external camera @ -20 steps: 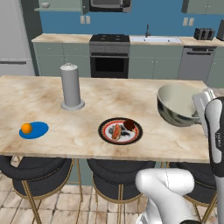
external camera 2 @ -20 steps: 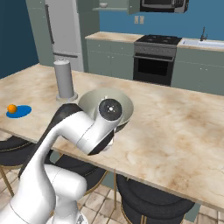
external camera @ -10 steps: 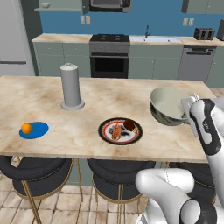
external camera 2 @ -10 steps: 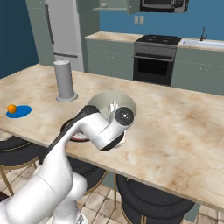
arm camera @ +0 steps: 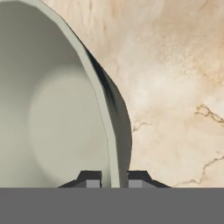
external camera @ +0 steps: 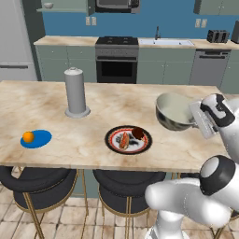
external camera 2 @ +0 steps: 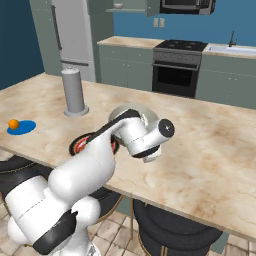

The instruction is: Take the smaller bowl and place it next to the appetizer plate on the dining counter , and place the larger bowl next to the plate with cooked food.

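Kitchen with blue walls, stove and sink at far side; long beige marbled dining counter point(external camera: 112, 100) in front, stools tucked under near edge. Tool point(arm camera: 110, 178) clenched on rim of larger bowl point(external camera: 175, 111), one tip inside the cream wall, one outside on the dark wall. Bowl tilted, seemingly held just above the counter at right, near the plate with cooked food point(external camera: 128, 139) but apart from it, on its right and a little farther back. Appetizer plate point(external camera: 36, 138) with orange ball sits well apart at left near edge. Grey cylinder point(external camera: 76, 92) stands between the two plates, farther back. No small bowl beside either plate on this stretch of counter.

Step in hand, by judgement: carrying the larger bowl to its spot by the cooked-food plate. Next move calls for levelling the bowl, lowering foot-first onto bare counter just beside the plate's right edge, not touching the rim, then releasing and lifting clear. Risk: tilt at release tips the bowl onto the plate.
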Controlling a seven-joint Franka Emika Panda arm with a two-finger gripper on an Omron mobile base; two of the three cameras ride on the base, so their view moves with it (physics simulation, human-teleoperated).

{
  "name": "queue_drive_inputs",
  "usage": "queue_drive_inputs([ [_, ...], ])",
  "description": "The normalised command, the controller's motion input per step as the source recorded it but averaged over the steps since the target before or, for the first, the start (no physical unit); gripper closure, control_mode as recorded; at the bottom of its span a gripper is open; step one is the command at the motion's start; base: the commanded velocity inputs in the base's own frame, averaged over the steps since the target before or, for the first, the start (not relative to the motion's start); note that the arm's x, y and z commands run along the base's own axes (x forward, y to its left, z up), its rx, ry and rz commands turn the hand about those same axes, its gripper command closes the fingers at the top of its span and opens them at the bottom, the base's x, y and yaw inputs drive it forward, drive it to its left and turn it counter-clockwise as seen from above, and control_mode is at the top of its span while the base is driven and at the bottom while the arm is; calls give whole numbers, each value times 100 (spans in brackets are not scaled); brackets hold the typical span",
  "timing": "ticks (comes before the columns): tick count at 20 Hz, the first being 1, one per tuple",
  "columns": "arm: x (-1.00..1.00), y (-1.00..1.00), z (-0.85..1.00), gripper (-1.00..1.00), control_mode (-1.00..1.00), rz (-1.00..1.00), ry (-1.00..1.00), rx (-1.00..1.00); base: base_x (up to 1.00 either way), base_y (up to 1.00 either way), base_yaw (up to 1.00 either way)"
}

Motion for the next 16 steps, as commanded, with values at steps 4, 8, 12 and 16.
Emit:
queue_drive_inputs([
  [4,28,-2,-10,100,-100,10,1,-9,0,0,0],
  [8,6,0,-17,100,-100,5,1,-16,0,0,0],
  [12,0,0,-37,100,-100,5,0,-18,0,0,0],
  [16,-16,0,-39,100,-100,3,-7,-2,0,0,0],
])
